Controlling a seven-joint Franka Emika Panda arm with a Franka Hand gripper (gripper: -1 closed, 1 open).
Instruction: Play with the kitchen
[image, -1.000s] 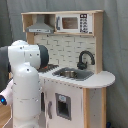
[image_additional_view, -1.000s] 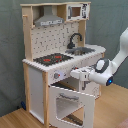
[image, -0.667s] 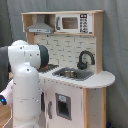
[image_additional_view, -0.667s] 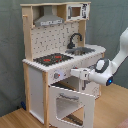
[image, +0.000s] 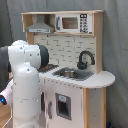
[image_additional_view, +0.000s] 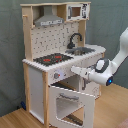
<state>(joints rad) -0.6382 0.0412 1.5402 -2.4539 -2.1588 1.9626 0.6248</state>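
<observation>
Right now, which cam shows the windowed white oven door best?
The second exterior view. There the windowed white oven door is swung open below the black-red hob, most of its frame visible, with the arm's gripper near its top edge. In the first exterior view the white robot arm hides the door.

arm (image: 25, 80) | glossy white, thick rounded segments in both exterior views | dark grey-black band at the joint near its top in the first exterior view | small blue light low at the first exterior view's left edge | wrist (image_additional_view: 104, 72) bulbous white with dark round face, blue ring | front end whitish, narrow
</observation>
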